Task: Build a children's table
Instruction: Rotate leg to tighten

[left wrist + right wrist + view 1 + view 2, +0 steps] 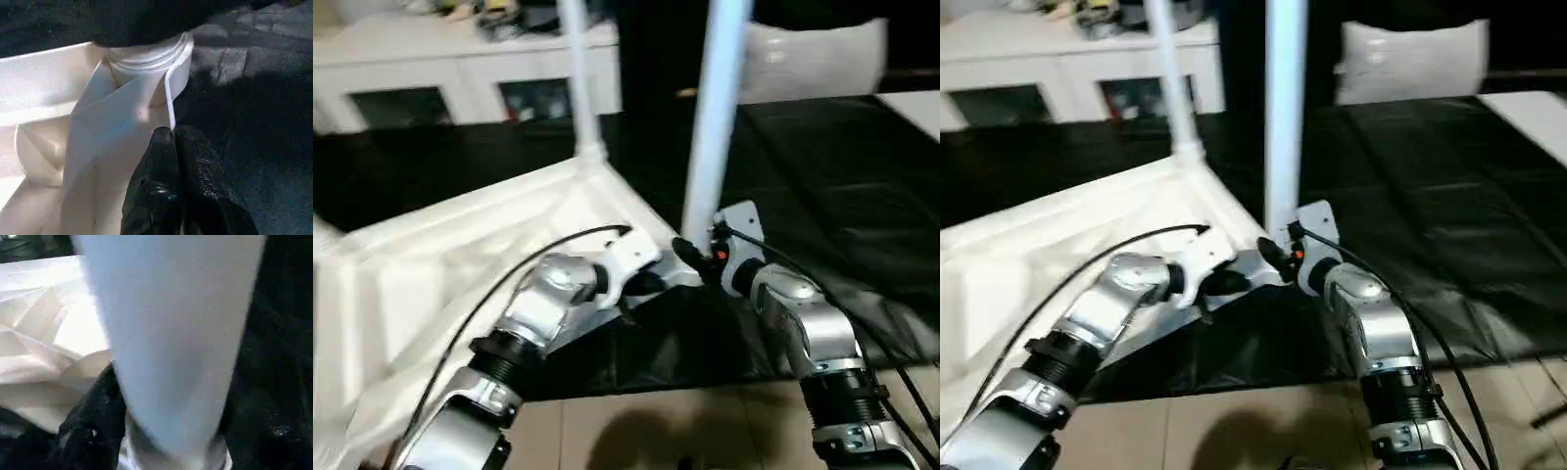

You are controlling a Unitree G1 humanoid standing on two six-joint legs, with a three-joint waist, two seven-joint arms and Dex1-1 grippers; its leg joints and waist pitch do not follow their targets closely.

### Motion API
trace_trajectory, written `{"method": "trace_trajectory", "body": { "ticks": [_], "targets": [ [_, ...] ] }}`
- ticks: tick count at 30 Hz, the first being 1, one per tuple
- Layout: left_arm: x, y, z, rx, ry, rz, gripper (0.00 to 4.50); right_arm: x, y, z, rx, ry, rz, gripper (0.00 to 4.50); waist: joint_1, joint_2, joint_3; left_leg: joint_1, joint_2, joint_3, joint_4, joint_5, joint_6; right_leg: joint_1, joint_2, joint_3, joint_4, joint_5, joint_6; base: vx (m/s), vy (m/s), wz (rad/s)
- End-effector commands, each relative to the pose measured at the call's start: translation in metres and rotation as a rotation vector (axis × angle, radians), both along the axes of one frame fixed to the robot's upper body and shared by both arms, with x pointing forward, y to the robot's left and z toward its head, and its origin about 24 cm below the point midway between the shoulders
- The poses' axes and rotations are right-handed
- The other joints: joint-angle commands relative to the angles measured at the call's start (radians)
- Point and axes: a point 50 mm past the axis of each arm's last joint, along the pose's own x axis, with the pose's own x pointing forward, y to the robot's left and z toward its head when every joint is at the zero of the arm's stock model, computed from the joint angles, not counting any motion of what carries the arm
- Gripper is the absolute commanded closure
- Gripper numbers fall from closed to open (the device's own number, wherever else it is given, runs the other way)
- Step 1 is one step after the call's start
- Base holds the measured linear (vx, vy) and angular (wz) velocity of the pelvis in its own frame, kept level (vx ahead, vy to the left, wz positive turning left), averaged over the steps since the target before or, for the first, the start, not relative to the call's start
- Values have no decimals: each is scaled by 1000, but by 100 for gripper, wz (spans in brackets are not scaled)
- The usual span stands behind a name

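The children's table top (431, 284) lies upside down on a black cloth, ribbed underside up. Two white legs stand upright in its corner sockets: a far leg (579, 78) and a near leg (715, 117). My left gripper (648, 284) is shut, and its fingertips (171, 137) touch the thin rim just beside the near corner socket (146, 58). My right gripper (690, 257) sits at the base of the near leg (176, 333), which stands between its fingers. One black finger (93, 426) lies against the leg's side.
The black cloth (822, 196) covers a work table around the table top, with tiled floor (656, 421) nearest me. A white cabinet (431, 69) runs along the back left. A white bag (813, 59) sits at the back right, beside a white surface (915, 103).
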Motion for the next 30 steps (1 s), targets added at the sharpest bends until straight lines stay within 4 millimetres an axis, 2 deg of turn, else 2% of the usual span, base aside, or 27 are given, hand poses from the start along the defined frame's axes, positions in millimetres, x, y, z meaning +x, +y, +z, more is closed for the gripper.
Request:
{"method": "trace_trajectory", "body": {
  "ticks": [1,2,3,4,7,9,10,11,13,16,19,20,23,25,27,30],
  "targets": [
    [-4,-16,10,-6,-51,-107,450,-5,20,-2,29,11,108,144,9,-18,-55,-4,40,-12,-78,-288,84,39,-66,47,-72,-434,-134,0,0,0],
    [-4,-14,10,2,-54,-110,450,-6,18,-2,26,4,114,138,20,-19,-56,-12,42,-12,-77,-260,91,46,-67,50,-63,-418,-142,0,0,0],
    [-4,-12,9,8,-54,-111,450,-7,16,-1,25,-2,121,138,25,-20,-57,-11,42,-10,-76,-250,93,46,-67,52,-61,-408,-144,0,0,0],
    [-4,-8,8,14,-60,-125,450,-8,11,-1,20,-11,135,103,34,-19,-60,-9,43,-9,-74,-218,98,47,-68,56,-56,-373,-154,0,0,0],
    [-4,-2,7,23,-58,-144,450,-10,3,0,14,-30,160,86,54,-21,-64,-17,42,-7,-70,-149,112,53,-65,61,-40,-296,-172,0,0,0],
    [-6,6,6,27,-52,-186,450,-15,-7,5,30,-63,240,86,63,-20,-71,-20,41,-5,-63,-105,127,55,-66,62,-32,-243,-183,0,0,0],
    [-6,7,6,29,-52,-191,450,-16,-8,6,29,-64,252,69,69,-19,-68,-19,44,-4,-64,-96,142,52,-64,64,-29,-228,-187,0,0,0],
    [-7,12,5,39,-55,-218,450,-20,-14,8,23,-66,310,54,76,-17,-66,-17,46,-3,-65,-112,144,49,-63,62,-33,-247,-190,0,0,0],
    [-8,17,5,54,-51,-256,450,-26,-21,9,-7,-57,390,47,79,-18,-65,-15,47,-3,-66,-126,139,49,-63,63,-32,-260,-187,0,0,0],
    [-13,25,3,75,-43,-356,450,-37,-31,12,-50,-30,528,11,90,-20,-60,-11,51,-2,-72,-179,127,46,-61,66,-38,-319,-169,0,0,0],
    [-16,29,3,91,-39,-411,450,-41,-36,15,-58,-13,596,11,100,-21,-60,-8,50,0,-71,-191,115,44,-62,66,-42,-360,-161,0,0,0],
    [-19,34,2,109,-33,-468,450,-46,-41,18,-68,3,672,11,107,-20,-60,-3,52,1,-72,-196,109,40,-62,67,-43,-368,-164,0,0,0],
    [-24,40,3,129,-10,-555,450,-48,-46,23,-64,16,748,11,116,-22,-61,-6,56,1,-72,-184,113,42,-63,69,-36,-336,-175,0,0,0],
    [-26,42,3,136,-2,-582,450,-48,-47,24,-60,16,768,38,118,-21,-62,-8,57,2,-72,-176,113,43,-64,70,-33,-327,-178,0,0,0],
    [-30,46,4,150,17,-650,450,-50,-48,26,-45,33,823,46,128,-24,-64,-5,56,5,-69,-158,116,41,-64,71,-30,-312,-188,0,0,0],
    [-33,47,5,153,24,-693,450,-53,-47,28,-25,46,868,89,134,-24,-64,-6,57,5,-69,-148,116,41,-64,71,-29,-324,-182,0,0,0]
  ]
}}
